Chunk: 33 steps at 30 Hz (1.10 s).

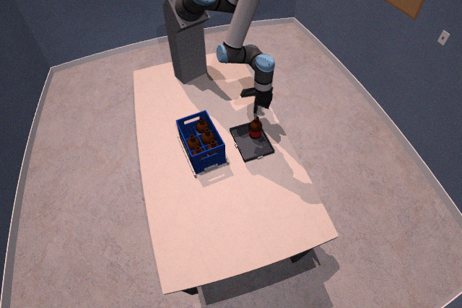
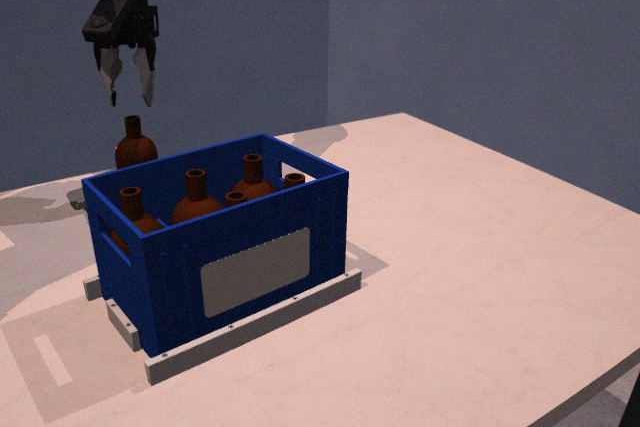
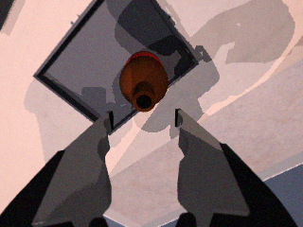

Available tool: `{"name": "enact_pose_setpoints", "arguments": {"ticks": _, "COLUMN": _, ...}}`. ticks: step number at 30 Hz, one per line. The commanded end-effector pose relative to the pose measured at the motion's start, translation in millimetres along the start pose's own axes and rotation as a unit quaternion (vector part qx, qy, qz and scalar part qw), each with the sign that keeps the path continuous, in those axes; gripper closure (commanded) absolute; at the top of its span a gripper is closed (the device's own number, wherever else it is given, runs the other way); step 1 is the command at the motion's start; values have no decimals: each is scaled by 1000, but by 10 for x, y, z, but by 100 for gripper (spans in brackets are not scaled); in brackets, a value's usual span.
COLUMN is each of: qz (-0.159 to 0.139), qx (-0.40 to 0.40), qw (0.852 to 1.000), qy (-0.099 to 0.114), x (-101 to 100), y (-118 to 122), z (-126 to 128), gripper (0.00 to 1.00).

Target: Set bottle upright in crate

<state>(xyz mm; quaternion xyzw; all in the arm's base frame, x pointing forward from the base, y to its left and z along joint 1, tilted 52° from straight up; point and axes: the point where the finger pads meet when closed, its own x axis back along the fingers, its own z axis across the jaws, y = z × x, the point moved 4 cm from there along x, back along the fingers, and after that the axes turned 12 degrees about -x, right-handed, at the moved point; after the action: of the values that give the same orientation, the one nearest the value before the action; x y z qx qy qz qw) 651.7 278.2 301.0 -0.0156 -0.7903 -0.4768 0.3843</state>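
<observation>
A brown bottle [image 1: 255, 128] with a red label stands upright at the far end of the dark tray [image 1: 251, 142]. It also shows behind the crate in the exterior view [image 2: 134, 145] and from above in the wrist view [image 3: 143, 86]. My gripper [image 2: 129, 99] hangs straight above the bottle's neck, a little clear of it, with the fingers partly open and nothing between them. In the wrist view the fingertips sit just beside the bottle's mouth. The blue crate [image 1: 201, 141] stands left of the tray and holds several upright brown bottles [image 2: 195, 195].
Grey rails [image 2: 253, 326] lie along the crate's base. The arm's grey pedestal [image 1: 186, 40] stands at the table's far end. The tray [image 3: 114, 71] lies near the table's right edge.
</observation>
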Motion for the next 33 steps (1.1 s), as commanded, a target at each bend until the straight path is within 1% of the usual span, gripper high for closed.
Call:
{"name": "enact_pose_setpoints", "arguments": {"ticks": 1, "qz": 0, "qx": 0, "qw": 1000, "qy": 0, "x": 4, "y": 4, "z": 0, "gripper": 62}}
{"name": "enact_pose_setpoints", "arguments": {"ticks": 19, "qz": 0, "qx": 0, "qw": 1000, "qy": 0, "x": -10, "y": 4, "z": 0, "gripper": 62}}
{"name": "enact_pose_setpoints", "arguments": {"ticks": 33, "qz": 0, "qx": 0, "qw": 1000, "qy": 0, "x": -119, "y": 4, "z": 0, "gripper": 62}}
